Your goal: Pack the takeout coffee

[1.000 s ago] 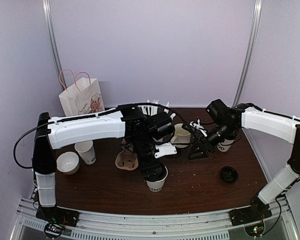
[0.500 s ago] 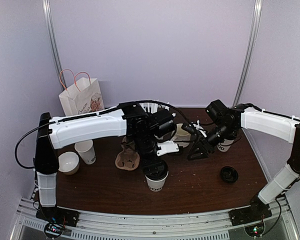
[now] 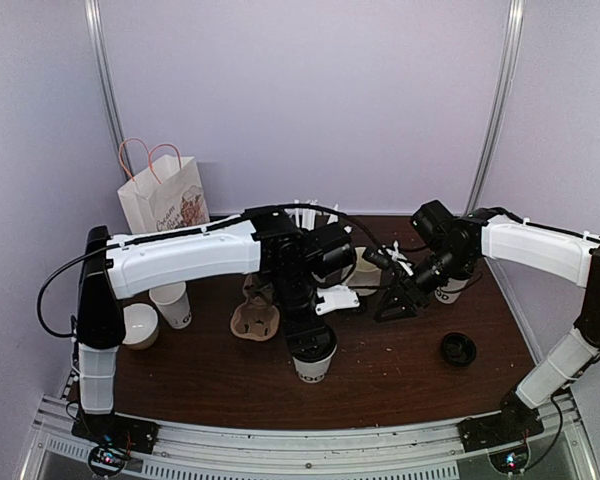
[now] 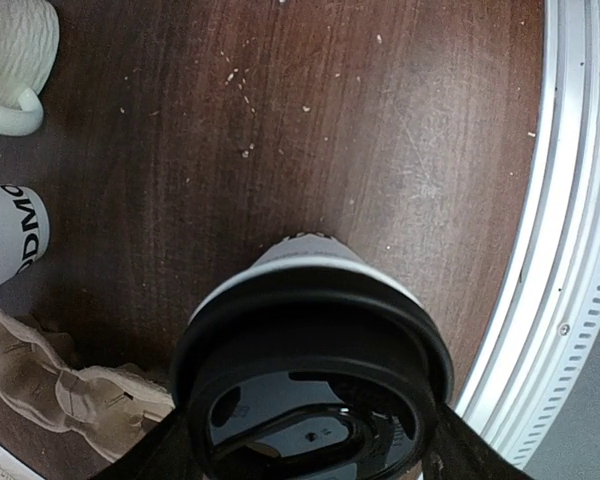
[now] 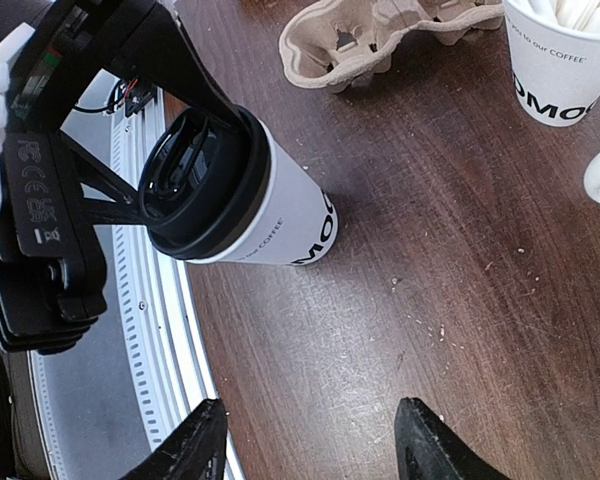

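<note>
The left arm has swung its elbow inward, yet the lidded cup [image 5: 290, 215] has barely shifted from its spot near the front edge of the table [image 3: 400, 385]. The left gripper [image 3: 310, 342] is clamped on its black lid [image 4: 315, 400], while the right gripper [image 5: 315, 445] hangs wide and empty nearby. Packing looks barely begun: the cardboard carrier [image 3: 255, 322] just beside the cup holds nothing, a loose lid [image 3: 458, 348] lies well apart to the right, and the paper bag [image 3: 165, 195] stands at the back.

A lab test booth: pale lilac panel walls [image 3: 310, 100] and slim metal poles [image 3: 102, 80] box in a dark brown wooden surface [image 3: 400, 372] (crumb-speckled), where two white-and-black robot arms [image 3: 180, 258] [image 3: 535, 245] rise from a ribbed aluminium rail [image 3: 310, 442].
</note>
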`<act>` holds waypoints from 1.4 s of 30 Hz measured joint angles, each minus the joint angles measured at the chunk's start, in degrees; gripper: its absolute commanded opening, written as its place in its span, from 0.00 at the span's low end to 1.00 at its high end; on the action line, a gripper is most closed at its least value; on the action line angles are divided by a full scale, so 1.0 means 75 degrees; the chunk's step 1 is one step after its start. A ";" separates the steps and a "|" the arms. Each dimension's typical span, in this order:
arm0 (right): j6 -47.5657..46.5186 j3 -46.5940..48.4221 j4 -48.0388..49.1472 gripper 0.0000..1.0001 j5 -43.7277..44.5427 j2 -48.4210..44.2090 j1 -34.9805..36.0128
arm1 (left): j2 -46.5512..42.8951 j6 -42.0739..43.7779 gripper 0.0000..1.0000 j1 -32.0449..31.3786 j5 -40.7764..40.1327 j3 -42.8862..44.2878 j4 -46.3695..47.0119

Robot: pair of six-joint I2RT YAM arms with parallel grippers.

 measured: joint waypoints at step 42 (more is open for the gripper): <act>0.3558 -0.0431 0.0717 0.61 -0.1425 0.0877 0.0624 | -0.3838 -0.4756 0.78 0.1405 0.0749 -0.6000 0.5470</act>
